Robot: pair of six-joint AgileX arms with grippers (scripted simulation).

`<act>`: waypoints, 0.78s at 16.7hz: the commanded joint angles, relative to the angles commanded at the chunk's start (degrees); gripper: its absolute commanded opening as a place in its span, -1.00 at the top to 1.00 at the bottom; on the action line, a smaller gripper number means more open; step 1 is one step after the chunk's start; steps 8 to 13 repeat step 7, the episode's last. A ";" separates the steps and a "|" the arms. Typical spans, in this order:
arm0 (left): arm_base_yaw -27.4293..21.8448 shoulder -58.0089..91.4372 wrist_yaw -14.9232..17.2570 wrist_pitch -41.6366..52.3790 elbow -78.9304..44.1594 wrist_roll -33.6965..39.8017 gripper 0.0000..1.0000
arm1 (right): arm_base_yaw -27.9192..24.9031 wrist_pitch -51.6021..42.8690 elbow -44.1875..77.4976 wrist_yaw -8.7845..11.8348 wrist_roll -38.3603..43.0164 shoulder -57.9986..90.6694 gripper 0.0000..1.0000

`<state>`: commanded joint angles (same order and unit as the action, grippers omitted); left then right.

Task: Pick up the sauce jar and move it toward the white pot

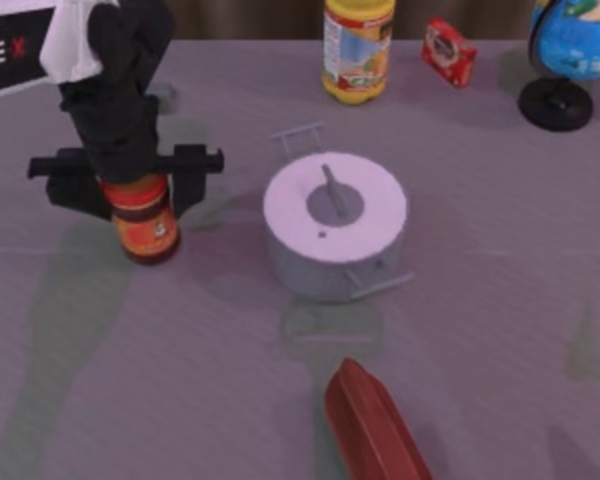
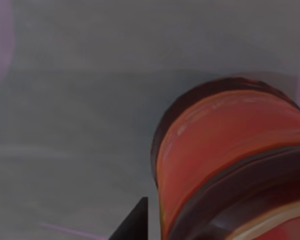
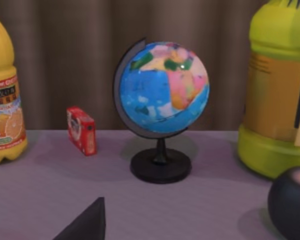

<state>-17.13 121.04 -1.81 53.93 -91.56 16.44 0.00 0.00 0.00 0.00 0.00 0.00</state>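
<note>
You saw the left arm (image 1: 115,90) as matte black and blocky, white-cased at its upper link, its left gripper (image 1: 130,180) carrying a wide black crossbar.

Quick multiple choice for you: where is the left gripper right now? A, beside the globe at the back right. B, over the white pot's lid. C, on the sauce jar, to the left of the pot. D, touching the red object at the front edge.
C: in the top view the left gripper sits on the sauce jar, left of the white pot.
</note>
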 joint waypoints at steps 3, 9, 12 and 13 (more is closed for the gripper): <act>0.00 0.00 0.00 0.00 0.00 0.00 -1.00 | 0.00 0.00 0.00 0.00 0.00 0.00 -1.00; 0.00 0.00 0.00 0.00 0.00 0.00 -1.00 | 0.00 0.00 0.00 0.00 0.00 0.00 -1.00; 0.00 0.00 0.00 0.00 0.00 0.00 -1.00 | 0.00 0.00 0.00 0.00 0.00 0.00 -1.00; 0.00 0.00 0.00 0.00 0.00 0.00 -1.00 | 0.00 0.00 0.00 0.00 0.00 0.00 -1.00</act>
